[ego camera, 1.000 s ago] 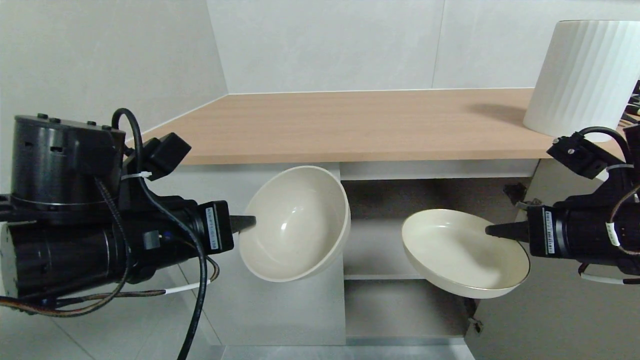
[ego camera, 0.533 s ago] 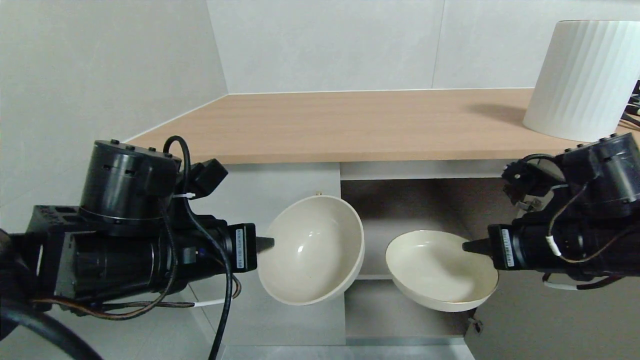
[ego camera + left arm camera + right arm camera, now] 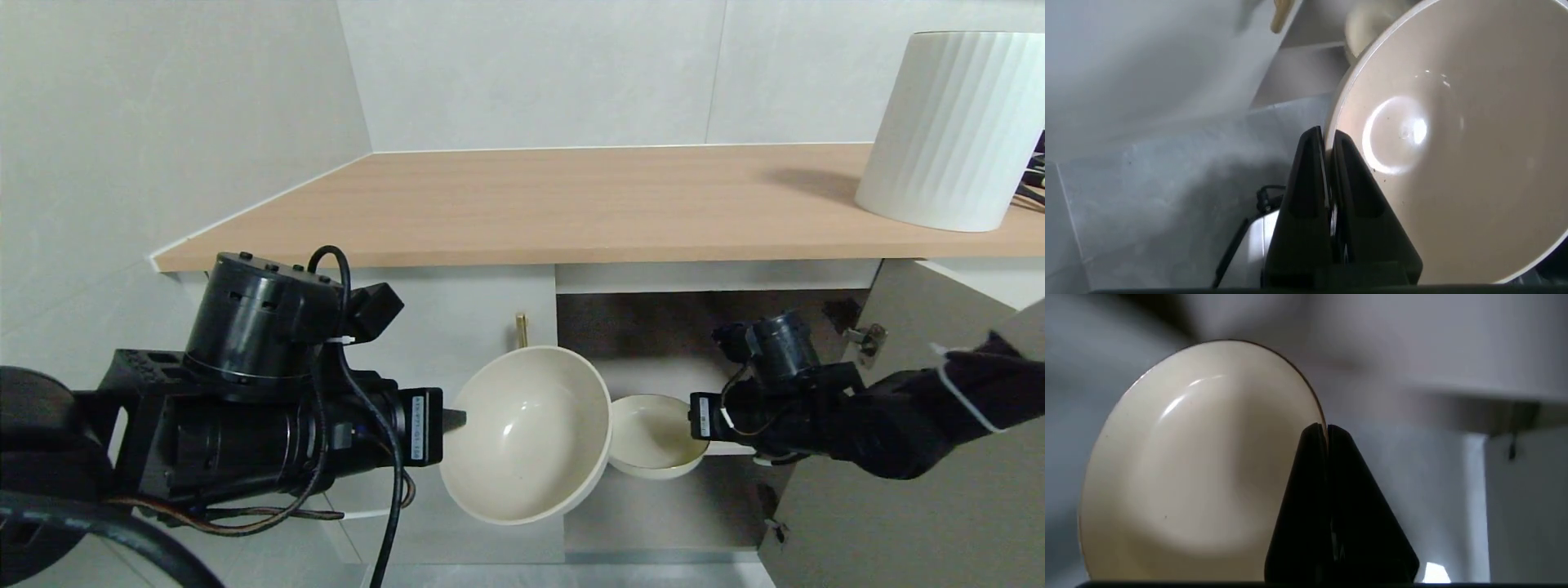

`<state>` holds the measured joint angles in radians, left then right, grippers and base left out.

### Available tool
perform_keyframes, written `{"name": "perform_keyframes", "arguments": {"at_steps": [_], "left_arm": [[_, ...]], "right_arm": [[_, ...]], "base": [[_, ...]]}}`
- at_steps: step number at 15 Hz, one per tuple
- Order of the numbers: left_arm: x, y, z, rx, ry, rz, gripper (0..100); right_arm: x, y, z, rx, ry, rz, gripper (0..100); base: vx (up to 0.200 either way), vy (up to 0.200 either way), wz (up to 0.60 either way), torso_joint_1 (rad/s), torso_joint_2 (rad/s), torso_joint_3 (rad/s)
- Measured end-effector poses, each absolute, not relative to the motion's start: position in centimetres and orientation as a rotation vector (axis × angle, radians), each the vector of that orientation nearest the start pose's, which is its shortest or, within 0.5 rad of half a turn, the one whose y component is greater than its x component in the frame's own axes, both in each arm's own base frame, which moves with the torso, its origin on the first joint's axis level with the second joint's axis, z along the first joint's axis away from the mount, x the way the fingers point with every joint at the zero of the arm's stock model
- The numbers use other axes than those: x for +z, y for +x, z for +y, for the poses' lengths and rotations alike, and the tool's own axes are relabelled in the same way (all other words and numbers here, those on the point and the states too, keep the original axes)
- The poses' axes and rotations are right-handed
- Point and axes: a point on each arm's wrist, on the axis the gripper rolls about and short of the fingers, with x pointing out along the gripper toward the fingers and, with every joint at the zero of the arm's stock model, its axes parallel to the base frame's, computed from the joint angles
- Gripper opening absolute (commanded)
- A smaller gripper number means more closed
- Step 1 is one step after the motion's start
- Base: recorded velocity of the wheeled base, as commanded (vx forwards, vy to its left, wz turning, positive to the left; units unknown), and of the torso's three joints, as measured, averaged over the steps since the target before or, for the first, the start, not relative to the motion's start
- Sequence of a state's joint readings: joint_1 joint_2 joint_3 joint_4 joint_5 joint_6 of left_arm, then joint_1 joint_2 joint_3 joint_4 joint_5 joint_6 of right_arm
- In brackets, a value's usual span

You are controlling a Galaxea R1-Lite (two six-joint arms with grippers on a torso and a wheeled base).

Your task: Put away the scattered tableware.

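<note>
Still clamping the shallow bowl's (image 3: 653, 434) rim, the right gripper (image 3: 691, 418) has pushed into the cabinet (image 3: 653, 320); the left gripper (image 3: 462, 419), pinching the deep bowl (image 3: 522, 441), has neared it.

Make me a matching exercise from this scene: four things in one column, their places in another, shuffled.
1. large bowl
2. small dish
3. ribbed white cylinder
4. brass handle

A. on the wooden countertop
B. clamped in the right gripper
C. on the closed cabinet door
D. clamped in the left gripper

Pairs: 1-D, 2-B, 3-A, 4-C.
</note>
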<state>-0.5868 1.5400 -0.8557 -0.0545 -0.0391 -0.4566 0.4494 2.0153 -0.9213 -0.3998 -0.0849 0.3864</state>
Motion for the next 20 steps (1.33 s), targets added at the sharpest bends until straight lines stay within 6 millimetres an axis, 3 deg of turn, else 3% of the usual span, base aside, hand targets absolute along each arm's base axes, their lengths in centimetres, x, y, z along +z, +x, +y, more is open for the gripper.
{"name": "perform_keyframes", "arguments": {"at_steps": [4,7,12,20], "left_arm": [[18.5,21.3,-14.5,-0.455,-0.249,0.748,0],[17.9,21.2,-15.1,-0.462,-0.231,0.773,0],[17.4,21.3,-15.4,-0.459,-0.22,0.799,0],[17.2,21.4,-15.5,-0.46,-0.217,0.806,0]], "right_arm": [[2.1,36.1,14.4,0.03,0.174,0.652,0],[-0.5,37.7,13.8,-0.06,0.165,0.661,0],[-2.1,39.7,12.9,-0.151,0.162,0.636,0],[-2.6,42.1,13.4,-0.22,0.197,0.563,0]], "base": [[0.0,0.0,0.0,0.0,0.0,0.0],[0.0,0.0,0.0,0.0,0.0,0.0],[0.0,0.0,0.0,0.0,0.0,0.0],[0.0,0.0,0.0,0.0,0.0,0.0]]}}
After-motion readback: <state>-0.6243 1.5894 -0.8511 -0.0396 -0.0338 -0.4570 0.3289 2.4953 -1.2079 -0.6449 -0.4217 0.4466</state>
